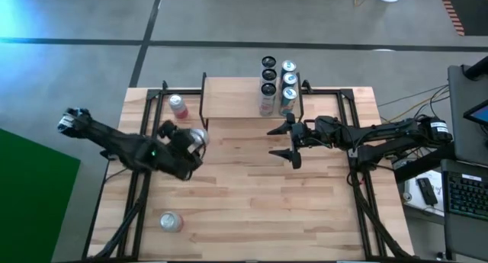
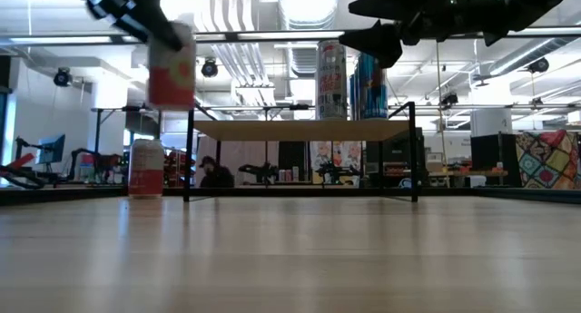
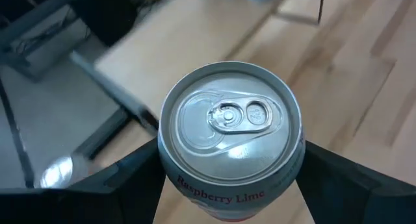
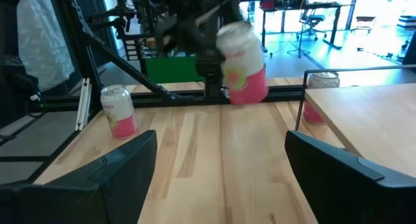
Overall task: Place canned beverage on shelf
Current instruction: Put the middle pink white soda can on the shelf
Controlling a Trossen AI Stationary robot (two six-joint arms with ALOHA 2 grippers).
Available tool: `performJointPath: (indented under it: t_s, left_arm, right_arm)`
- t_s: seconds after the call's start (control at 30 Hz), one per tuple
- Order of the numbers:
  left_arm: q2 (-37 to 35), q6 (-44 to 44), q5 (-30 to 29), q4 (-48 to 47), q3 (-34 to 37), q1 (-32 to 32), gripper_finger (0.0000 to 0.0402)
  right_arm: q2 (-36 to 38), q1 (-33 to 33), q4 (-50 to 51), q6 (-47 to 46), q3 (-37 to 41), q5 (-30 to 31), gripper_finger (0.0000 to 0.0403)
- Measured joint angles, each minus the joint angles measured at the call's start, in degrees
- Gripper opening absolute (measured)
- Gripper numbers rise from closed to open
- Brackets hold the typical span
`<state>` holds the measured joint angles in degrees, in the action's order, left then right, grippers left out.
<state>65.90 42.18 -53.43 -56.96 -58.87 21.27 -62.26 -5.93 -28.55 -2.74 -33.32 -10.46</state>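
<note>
Above slatted table (image 1: 252, 187), lab room beyond.

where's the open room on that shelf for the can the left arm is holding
The shelf plank is bare from its left edge across to the cluster of cans packed along its right end, so the left and middle stretch is free. The right pincer, open, hangs just in front of that crowded end. The left pincer holds the can above the table.
</note>
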Motion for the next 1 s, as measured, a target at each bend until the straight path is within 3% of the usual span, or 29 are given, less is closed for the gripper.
performJointPath:
  t_s: [0.13, 0.33, 0.57, 0.7, 0.9, 1.0]
  left_arm:
    - [-4.0, -16.51, 5.26, 12.81, -0.02, -7.25, 0.0287]
    - [-5.36, -37.02, 21.97, 29.68, 1.55, -21.99, 0.0287]
    - [-2.24, -51.27, 43.1, 41.74, 1.55, -38.1, 0.0287]
    - [1.54, -57.13, 52.08, 42.98, -0.07, -44.26, 0.0287]
    - [9.68, -65.41, 55.58, 42.11, -7.45, -49.6, 0.0287]
    - [14.9, -67.07, 61.55, 40.47, -12.89, -52.43, 0.0287]
  right_arm:
    - [0.0, 0.01, 0.12, 0.41, 0.0, 0.0, 0.0327]
    - [0.0, 0.0, 0.16, 0.41, 0.0, -0.02, 0.0327]
    - [0.0, 0.0, 1.87, 1.26, -0.02, 0.0, 0.0327]
    - [0.0, -0.11, 2.45, 2.34, -0.04, 0.04, 0.0327]
    - [0.0, -0.52, 3.58, 3.77, -0.04, 4.06, 0.0327]
    - [0.0, -1.5, 5.41, 3.45, -0.04, 4.52, 0.0327]
